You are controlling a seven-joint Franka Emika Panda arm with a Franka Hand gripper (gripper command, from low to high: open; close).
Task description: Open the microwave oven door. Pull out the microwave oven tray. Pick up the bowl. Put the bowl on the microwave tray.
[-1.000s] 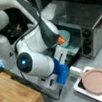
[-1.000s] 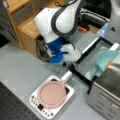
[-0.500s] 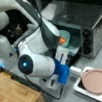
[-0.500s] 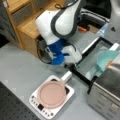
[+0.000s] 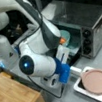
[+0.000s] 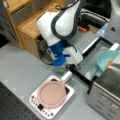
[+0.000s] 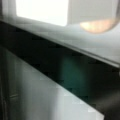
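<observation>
White and grey plastic fills most of what we see: the robot arm (image 5: 39, 55) bends down over the middle of the scene in both front views, its blue-trimmed wrist low over the work surface. Behind it, at a front view's right, stands the silver oven (image 5: 87, 22) with black knobs (image 5: 86, 41) on its front panel. The microwave oven door (image 6: 96, 53) is already open — in a front view it lies folded down flat, its dark frame reaching out toward the arm, the glass panel reflecting pale light. A teal bowl (image 6: 106, 60) shows at the mouth of the oven, tilted, with a small orange patch beside it; in a front view the bowl (image 5: 66, 37) sits just behind the arm's elbow, inside the opening. We cannot make out the microwave oven tray as a separate thing under it.

A wooden cabinet (image 5: 15, 97) stands at a front view's bottom left. Near the door's outer edge lies a white slab (image 6: 51, 100) carrying a round pink dish (image 6: 52, 93).

The gripper (image 6: 71, 67) hangs just over the door's near edge, close to the frame — its fingers are parted wide. The wrist view gives only the dark door frame running diagonally, a teal reflection in the glass, and the pink dish at the top.
</observation>
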